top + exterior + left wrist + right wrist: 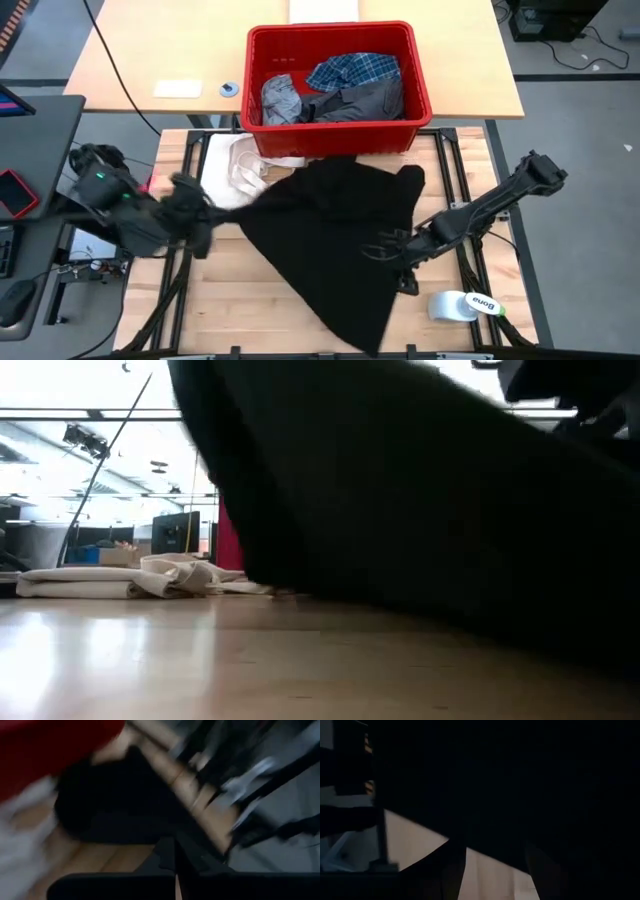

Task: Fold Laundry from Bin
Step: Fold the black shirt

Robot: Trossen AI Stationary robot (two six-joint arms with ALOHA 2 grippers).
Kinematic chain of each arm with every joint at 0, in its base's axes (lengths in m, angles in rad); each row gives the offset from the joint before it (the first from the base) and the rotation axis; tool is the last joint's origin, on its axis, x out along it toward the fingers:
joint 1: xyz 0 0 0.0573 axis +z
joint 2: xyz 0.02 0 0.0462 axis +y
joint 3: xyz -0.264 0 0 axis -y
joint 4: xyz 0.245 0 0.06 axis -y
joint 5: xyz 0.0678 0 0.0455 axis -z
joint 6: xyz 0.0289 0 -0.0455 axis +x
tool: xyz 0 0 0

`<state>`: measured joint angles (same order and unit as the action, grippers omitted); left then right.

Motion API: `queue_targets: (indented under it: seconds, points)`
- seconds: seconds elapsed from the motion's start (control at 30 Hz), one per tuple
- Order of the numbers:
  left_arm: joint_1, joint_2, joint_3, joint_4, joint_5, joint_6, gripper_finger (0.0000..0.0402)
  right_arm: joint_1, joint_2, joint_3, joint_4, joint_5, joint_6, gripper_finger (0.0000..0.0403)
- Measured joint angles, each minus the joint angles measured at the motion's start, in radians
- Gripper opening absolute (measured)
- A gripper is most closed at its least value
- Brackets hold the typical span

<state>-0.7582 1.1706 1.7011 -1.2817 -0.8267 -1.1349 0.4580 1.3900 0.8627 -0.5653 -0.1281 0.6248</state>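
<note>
The red bin stands at the table's far side with a plaid shirt and grey garments in it. A large black garment lies spread over the table's middle. Its left corner is drawn up to my left gripper, which is shut on it. My right gripper hangs over the garment's right part, slanting down, fingers apart. I cannot tell whether they touch the cloth. In the low view the black garment fills most of the picture. My left gripper holds the black garment by its left corner, which is gathered to a point at the shut fingers. Blur hides the exact hold and the number of layers. The corner is lifted off the table, and the cloth slopes down from it to the part still lying on the table.
A cream-white cloth lies at the far left, between the bin and my left arm. A roll with a white label sits near the front right corner. Bare wood shows at the front left.
</note>
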Motion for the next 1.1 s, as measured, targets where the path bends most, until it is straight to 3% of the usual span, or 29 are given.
queue_targets:
  seconds: [0.13,0.37,0.47,0.6,0.77,1.1]
  points:
    - [0.012,0.0,0.029,0.143,-0.025,0.156,0.0,-0.014,0.118,-0.01,0.142,0.054,-0.047,0.0206]
    - [0.03,0.015,0.025,0.295,-0.052,0.348,0.0004,-0.106,0.326,0.047,0.463,0.046,-0.055,0.0206]
    - [0.044,0.023,0.025,0.339,-0.047,0.378,0.0006,-0.15,0.355,0.149,0.434,-0.017,-0.1,0.0206]
    - [0.083,0.061,0.026,0.367,0.017,0.386,0.0007,-0.155,0.326,0.295,0.224,-0.026,-0.202,0.0204]
    - [0.153,0.17,0.026,0.433,0.163,0.407,0.0008,-0.122,0.236,0.435,-0.076,0.078,-0.236,0.0203]
    - [0.295,0.517,0.026,0.825,0.655,0.526,0.0008,-0.014,-0.022,0.462,-0.304,0.22,-0.019,0.0203]
